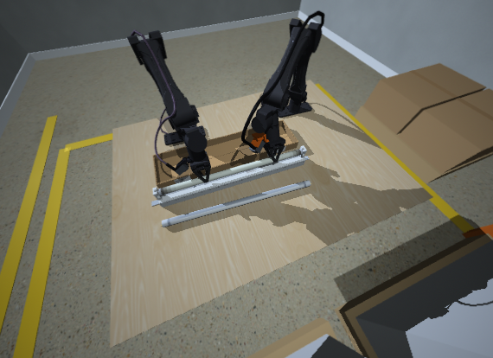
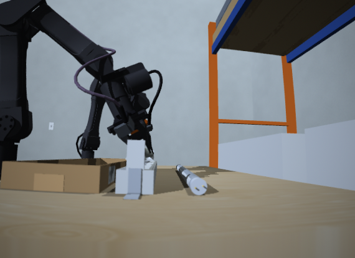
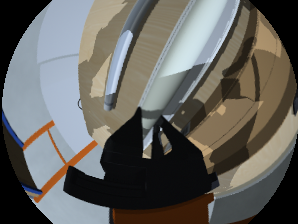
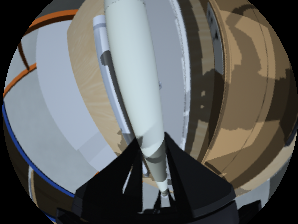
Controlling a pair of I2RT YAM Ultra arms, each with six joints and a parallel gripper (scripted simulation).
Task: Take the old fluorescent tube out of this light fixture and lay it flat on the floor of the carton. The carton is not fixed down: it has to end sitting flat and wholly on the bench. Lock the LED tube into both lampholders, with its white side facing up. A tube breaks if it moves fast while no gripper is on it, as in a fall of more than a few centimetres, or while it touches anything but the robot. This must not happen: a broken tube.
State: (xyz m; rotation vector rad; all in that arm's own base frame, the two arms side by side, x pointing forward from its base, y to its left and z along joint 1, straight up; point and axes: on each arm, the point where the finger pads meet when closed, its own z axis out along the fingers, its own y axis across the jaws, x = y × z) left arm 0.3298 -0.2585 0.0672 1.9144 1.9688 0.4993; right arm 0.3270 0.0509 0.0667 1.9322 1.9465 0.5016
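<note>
One fluorescent tube (image 1: 242,168) (image 3: 192,50) (image 4: 132,65) between the fingers of each end effector (image 1: 206,178) (image 1: 275,159) (image 2: 151,151) (image 3: 150,114) (image 4: 151,136).

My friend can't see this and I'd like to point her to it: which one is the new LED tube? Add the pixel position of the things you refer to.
On the wooden bench (image 1: 143,265) (image 2: 249,222), find the long white fixture (image 1: 233,179). The LED tube (image 1: 238,205) (image 2: 188,177) lies beside it, outside, untouched by either gripper.

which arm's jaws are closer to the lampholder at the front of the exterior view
Right. The right gripper grips the old tube nearer that lampholder; the left gripper grips it farther along.
</note>
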